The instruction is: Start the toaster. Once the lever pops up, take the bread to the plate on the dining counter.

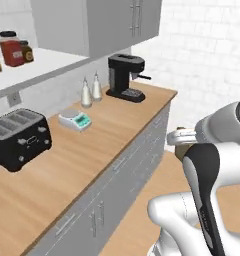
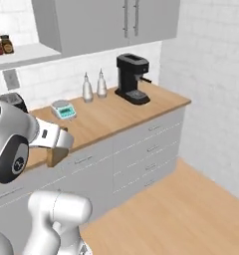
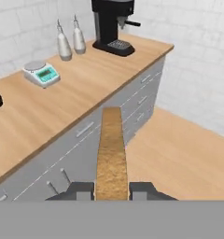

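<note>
Toaster (image 2: 12, 99) in plain view on the counter; bread (image 1: 181, 148) held in the gripper.

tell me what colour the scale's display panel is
Teal-green, on the white scale on the counter; clearest in the hand view.
</note>
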